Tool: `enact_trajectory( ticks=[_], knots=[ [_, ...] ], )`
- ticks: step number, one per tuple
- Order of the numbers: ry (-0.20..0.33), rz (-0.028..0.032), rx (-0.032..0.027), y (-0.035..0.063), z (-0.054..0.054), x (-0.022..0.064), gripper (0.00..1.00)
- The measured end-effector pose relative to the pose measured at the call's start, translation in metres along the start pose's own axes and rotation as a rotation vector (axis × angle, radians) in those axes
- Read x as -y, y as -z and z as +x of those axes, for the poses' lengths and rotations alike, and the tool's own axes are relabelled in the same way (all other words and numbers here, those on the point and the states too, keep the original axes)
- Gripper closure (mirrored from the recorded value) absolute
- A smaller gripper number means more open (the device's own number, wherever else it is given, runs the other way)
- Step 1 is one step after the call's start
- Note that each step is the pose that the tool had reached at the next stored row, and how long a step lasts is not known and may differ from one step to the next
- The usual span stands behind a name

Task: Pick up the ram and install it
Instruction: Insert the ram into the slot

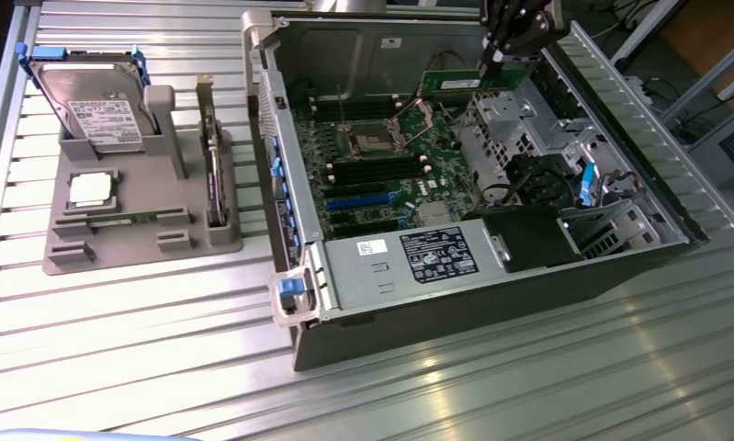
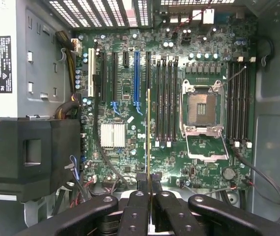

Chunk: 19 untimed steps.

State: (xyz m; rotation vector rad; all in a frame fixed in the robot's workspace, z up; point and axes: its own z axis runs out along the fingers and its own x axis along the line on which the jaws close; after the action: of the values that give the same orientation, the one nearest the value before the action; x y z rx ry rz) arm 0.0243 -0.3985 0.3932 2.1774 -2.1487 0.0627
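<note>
While black jaws clamp it, the ram (image 2: 149, 132) — a thin green stick — hangs over the motherboard (image 2: 130, 164).

The exterior view looks down at a slant from well back, taking in the table (image 1: 158, 312) and the computer case (image 1: 379, 344). The wrist view faces straight down, close, along the gripper (image 2: 149, 178) and its clamped ram (image 2: 149, 123); both share the motherboard (image 2: 179, 162)

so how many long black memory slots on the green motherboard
8 long black memory slots: four between the silver processor socket and the thin green ram stick in the claw, four beyond the socket; none looks hidden.
</note>
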Motion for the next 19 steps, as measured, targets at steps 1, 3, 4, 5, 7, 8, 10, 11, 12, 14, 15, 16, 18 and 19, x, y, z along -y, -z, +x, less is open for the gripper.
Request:
enact_trajectory(
  ticks=[1, 3, 4, 5, 7, 8, 10, 11, 12, 14, 15, 16, 18, 19],
  knots=[
    [0.000, 0.0000, 0.0000, -0.0002, 0.0000, 0.0000, 0.88],
    [0.000, 0.0000, 0.0000, -0.0007, -0.0001, 0.0000, 0.88],
    [0.000, 0.0000, 0.0000, -0.0011, -0.0001, -0.0001, 0.88],
    [0.000, 0.0000, 0.0000, -0.0015, -0.0001, -0.0001, 0.88],
    [0.000, 0.0000, 0.0000, -0.0026, -0.0002, -0.0001, 0.88],
    [0.000, 0.0000, 0.0001, -0.0028, -0.0003, -0.0001, 0.88],
    [0.000, 0.0000, 0.0000, -0.0033, -0.0003, -0.0002, 0.88],
    [0.000, 0.0000, 0.0000, -0.0035, -0.0003, -0.0002, 0.88],
    [0.000, 0.0000, 0.0000, -0.0038, -0.0003, -0.0003, 0.88],
    [0.000, 0.0000, 0.0000, -0.0046, -0.0004, -0.0003, 0.88],
    [0.000, 0.0000, 0.0000, -0.0049, -0.0004, -0.0004, 0.88],
    [0.000, 0.0000, 0.0000, -0.0052, -0.0005, -0.0004, 0.88],
    [0.000, 0.0000, 0.0000, -0.0059, -0.0005, -0.0004, 0.88],
    [0.000, 0.0000, -0.0001, -0.0063, -0.0006, -0.0004, 0.88]
  ],
)
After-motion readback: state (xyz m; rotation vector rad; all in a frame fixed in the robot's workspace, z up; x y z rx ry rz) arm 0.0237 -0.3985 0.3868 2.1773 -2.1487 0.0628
